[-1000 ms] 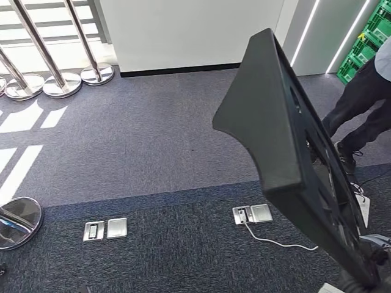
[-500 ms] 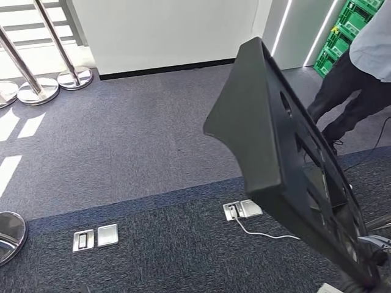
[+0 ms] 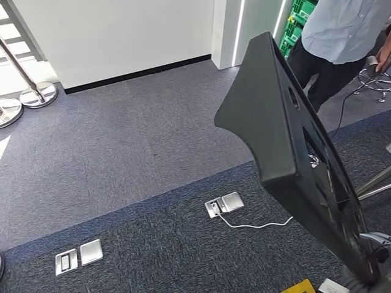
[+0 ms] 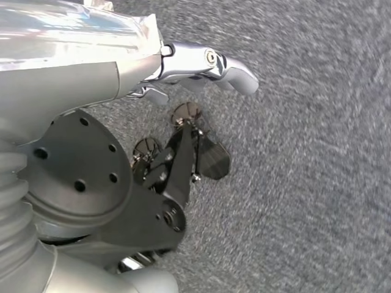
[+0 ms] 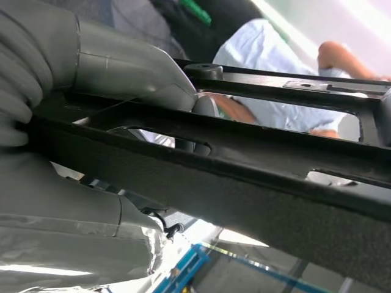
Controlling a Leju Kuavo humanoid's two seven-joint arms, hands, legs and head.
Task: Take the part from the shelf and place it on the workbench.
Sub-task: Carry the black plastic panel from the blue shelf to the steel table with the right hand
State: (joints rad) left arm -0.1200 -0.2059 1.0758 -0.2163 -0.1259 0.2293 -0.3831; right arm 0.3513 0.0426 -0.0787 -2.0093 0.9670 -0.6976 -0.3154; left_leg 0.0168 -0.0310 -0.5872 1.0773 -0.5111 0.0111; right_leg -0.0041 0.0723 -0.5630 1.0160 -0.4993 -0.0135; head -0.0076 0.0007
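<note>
- One big black part dominates your head view, carried in the air over the carpet, off the shelf and not yet on any table.
- You can see its long axis running on a slant: the low end sits down at the right robot hand by the frame's lower right corner, and the broad end rises up and away to the front-left of that hand.
- Your right robot hand is clamped on the part: in the right wrist view the thick grey thumb lies over one side of a black rail and the rest of the hand presses from the other side.
- Your left robot hand hangs over the carpet with nothing in it, its fingers apart, so the right arm alone carries the load and is the one that must do the placing.
- Watch the person in the pale shirt and dark trousers standing just beyond the part's upper edge, near the green crates; that high end could swing toward them.
- Floor sockets with a white cable lie on the carpet below the part.
- No table shows from here, so my read is that you are mid-carry, with the set-down to come.
</note>
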